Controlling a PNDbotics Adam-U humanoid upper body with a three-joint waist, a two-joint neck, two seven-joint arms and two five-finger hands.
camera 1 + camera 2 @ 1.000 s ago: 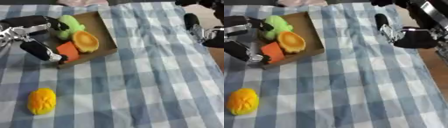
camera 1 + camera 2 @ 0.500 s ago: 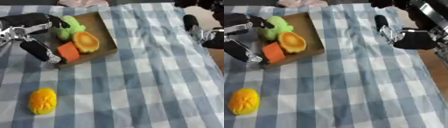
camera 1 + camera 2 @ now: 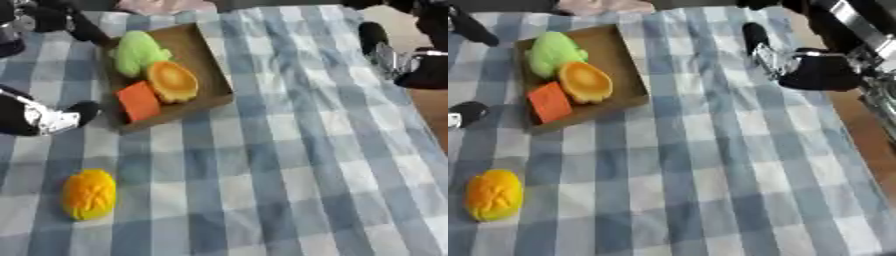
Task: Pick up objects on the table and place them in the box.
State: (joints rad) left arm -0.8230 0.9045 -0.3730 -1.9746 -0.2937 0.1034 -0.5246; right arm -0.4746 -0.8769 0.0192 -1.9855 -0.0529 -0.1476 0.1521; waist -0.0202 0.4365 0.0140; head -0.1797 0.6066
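Observation:
A shallow brown box lies at the upper left of the checked cloth. In it are a green toy, a round orange piece and a red-orange block. Alone on the cloth at the lower left lies a yellow fruit. My left hand is at the left edge beside the box, spread open and holding nothing, with its fingers just left of the box. Near the table's right edge my right hand hangs open, holding nothing, with one finger pointing to the far side.
A blue and white checked cloth covers the table. A pink cloth lies at the far edge behind the box. Bare brown wood shows along the right side, past the cloth's edge.
My left hand has drawn back to the left, off the box and the toys in it. The right hand and the yellow fruit have stayed where they were.

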